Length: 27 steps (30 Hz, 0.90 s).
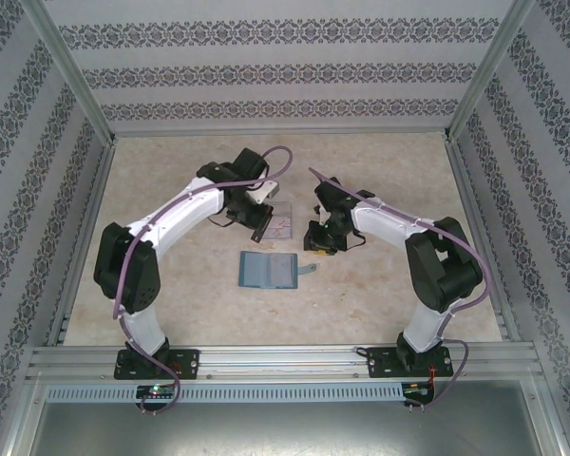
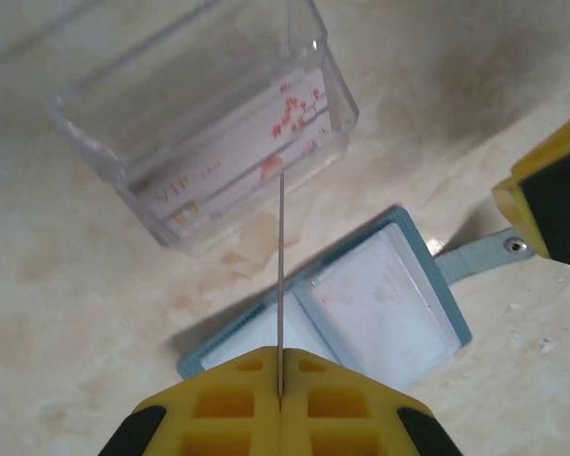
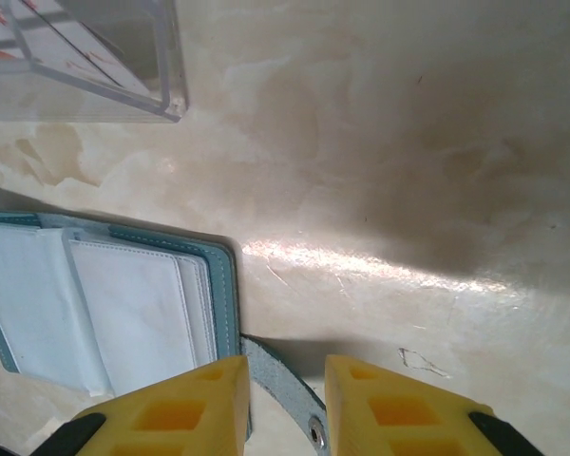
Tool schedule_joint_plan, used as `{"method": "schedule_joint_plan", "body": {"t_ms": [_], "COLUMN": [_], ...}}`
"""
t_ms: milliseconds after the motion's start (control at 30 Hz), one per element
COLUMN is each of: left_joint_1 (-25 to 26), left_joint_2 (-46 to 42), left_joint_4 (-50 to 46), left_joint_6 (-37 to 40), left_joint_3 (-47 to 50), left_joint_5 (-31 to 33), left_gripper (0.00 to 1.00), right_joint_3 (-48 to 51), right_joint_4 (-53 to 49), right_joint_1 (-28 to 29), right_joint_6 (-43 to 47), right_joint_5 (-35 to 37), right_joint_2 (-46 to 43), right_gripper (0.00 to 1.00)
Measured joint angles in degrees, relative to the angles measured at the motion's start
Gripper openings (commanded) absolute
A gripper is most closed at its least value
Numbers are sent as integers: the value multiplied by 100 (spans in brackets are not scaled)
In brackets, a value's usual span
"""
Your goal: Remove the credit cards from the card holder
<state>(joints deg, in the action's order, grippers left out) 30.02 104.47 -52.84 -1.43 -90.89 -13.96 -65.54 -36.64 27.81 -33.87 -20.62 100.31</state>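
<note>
Ideally, the credit card (image 2: pixel 281 285) pinched by the closed left claw (image 2: pixel 281 404) is lowered upright into the tray (image 2: pixel 85 128) at the card holder's (image 1: pixel 268 270) twelve o'clock, the half-open right claw (image 3: pixel 285 389) being empty.

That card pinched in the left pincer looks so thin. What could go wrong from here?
1. The left pincer grips the card by one end, so it might slip or tilt and miss the clear tray.
2. The right pincer straddles the strap with open jaws, so the card holder could shift.
</note>
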Motion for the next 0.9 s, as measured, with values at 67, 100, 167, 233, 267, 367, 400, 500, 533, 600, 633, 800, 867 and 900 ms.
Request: {"method": "schedule_joint_plan", "body": {"t_ms": [67,100,167,233,267,367,400,500,533,600,633,800,867,900], "left_joint_1": [-2,-2,-2,-2,-2,-2,-2,-2,-2,-2,-2,-9,-20,-31], "left_joint_2": [267,382,645,861,962,1110,1134,1189,1191,1193,1196,1410,1631,1764], "left_joint_4": [-63,-107,-205,-282,-337,-407,-446,-570,-592,-629,-638,-756,-859,-944], "left_joint_6": [319,483,835,1191,1379,1930,2094,2695,2905,3298,3504,4262,4489,4592], "left_joint_3": [-326,-470,-811,-1102,-1246,-1488,-1556,-1810,-1864,-1921,-1932,-2177,-2455,-2629], "left_joint_5": [59,76,72,33,2,-61,-61,-81,-85,-76,-70,136,166,166], "left_gripper": [0,0,0,0,0,0,0,0,0,0,0,0,0,0], "right_joint_3": [37,52,118,186,225,323,350,387,396,422,424,555,636,684], "right_joint_4": [0,-4,-4,-4,-2,-4,-4,-9,-7,-24,-46,-50,-63,-72], "right_joint_1": [-33,-35,-48,-72,-74,-107,-111,-111,-111,-111,-111,-181,-184,-186], "right_joint_6": [13,24,46,70,85,90,90,87,87,87,87,85,85,83], "right_joint_5": [0,2,2,2,4,7,7,22,24,28,37,76,109,127], "right_joint_2": [-59,-83,-157,-232,-273,-374,-398,-439,-461,-540,-590,-907,-1010,-1064], "right_gripper": [28,28,28,28,28,28,28,28,28,28,28,28,28,28]}}
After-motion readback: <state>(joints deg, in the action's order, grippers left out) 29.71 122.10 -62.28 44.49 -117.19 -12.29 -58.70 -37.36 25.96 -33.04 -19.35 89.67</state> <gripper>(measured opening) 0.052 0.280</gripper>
